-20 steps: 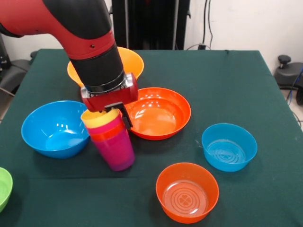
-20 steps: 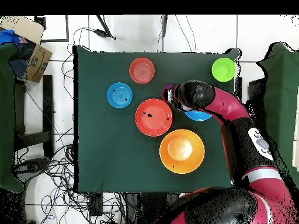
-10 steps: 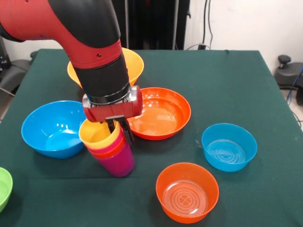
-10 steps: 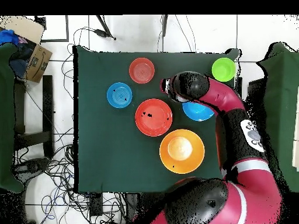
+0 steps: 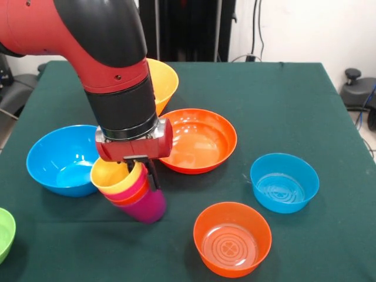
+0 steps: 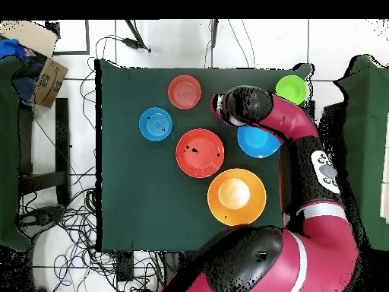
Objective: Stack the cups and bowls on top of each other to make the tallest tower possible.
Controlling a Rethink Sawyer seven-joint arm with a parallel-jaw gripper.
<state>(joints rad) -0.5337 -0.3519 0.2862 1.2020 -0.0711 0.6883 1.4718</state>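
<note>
Tilting tower [image 5: 132, 191] of nested cups, yellow cup [image 5: 116, 176] innermost, in tool [image 5: 143, 171]

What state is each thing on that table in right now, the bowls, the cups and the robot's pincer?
Stack of cups: nested, tilted, yellow on top, purple at the bottom.
Pincer: shut on the stack's rim.
Large blue bowl: upright, empty.
Orange-yellow bowl: upright, partly hidden by the arm.
Red-orange bowl: upright, empty.
Small blue bowl: upright, empty.
Small orange bowl: upright, empty.
Green bowl: upright, cut off by the picture's edge.

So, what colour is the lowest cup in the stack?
Purple, seen best in the front view.
</note>
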